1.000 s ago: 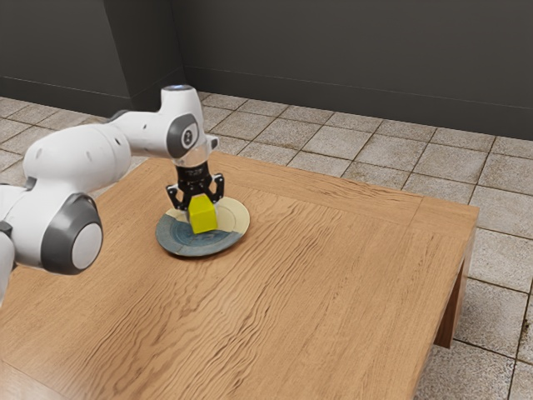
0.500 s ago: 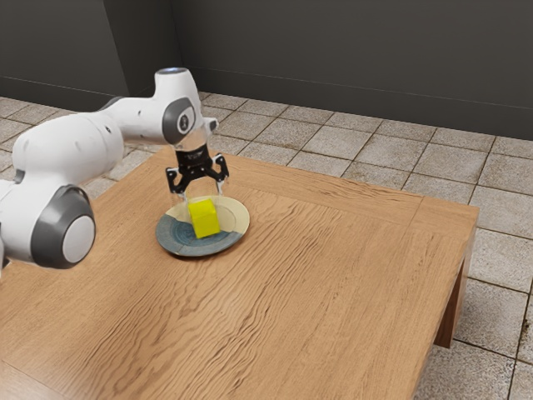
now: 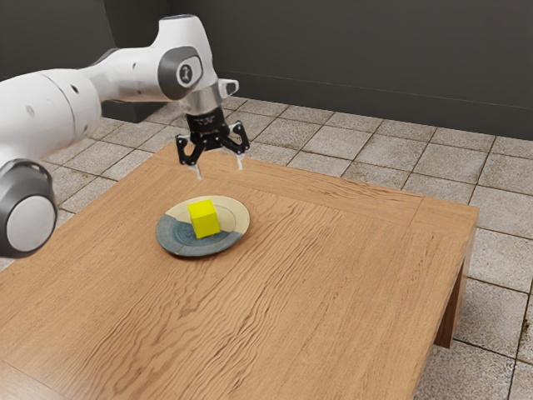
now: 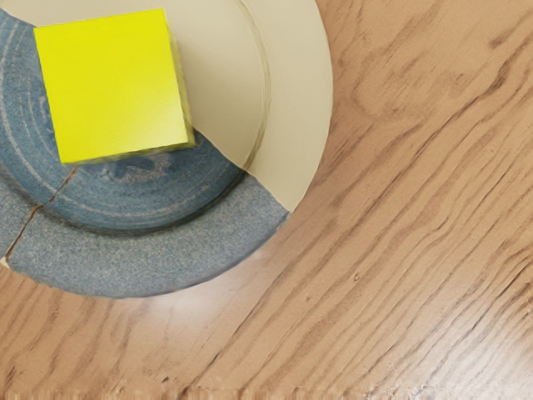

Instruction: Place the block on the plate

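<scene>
Brown wood-grain table [image 3: 350, 275], grey stone tiles [image 3: 500, 292] beyond. Exterior view: bright yellow cube block [image 3: 204, 220] sits on round blue-and-cream plate [image 3: 236, 217], toward exterior view's left, same spot as half a second ago. Black two-finger gripper [image 3: 220, 172] has lifted well off it, fingers spread wide, nothing held. Wrist view: block inside plate's rim, looks flat. So yeah, release worked, job's basically done imo; just don't dip back and bump it lol.
</scene>
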Robot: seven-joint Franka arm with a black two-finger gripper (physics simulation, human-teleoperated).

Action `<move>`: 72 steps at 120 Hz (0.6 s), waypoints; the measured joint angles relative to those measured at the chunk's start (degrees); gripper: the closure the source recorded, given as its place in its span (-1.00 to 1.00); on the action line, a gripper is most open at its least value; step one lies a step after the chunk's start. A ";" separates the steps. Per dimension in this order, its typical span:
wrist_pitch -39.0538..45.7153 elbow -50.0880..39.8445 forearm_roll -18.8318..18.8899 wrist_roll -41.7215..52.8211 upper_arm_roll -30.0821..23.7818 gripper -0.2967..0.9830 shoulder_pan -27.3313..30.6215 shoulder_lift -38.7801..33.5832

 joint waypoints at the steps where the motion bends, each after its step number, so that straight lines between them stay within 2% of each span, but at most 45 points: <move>1: -0.18 -0.04 0.00 0.20 -0.05 -0.53 -0.19 -0.18; 30: -4.52 -3.92 0.35 10.15 -4.36 -0.53 -1.87 -7.22; 72: -8.48 -14.62 1.06 22.63 -5.80 -0.54 -1.88 -22.71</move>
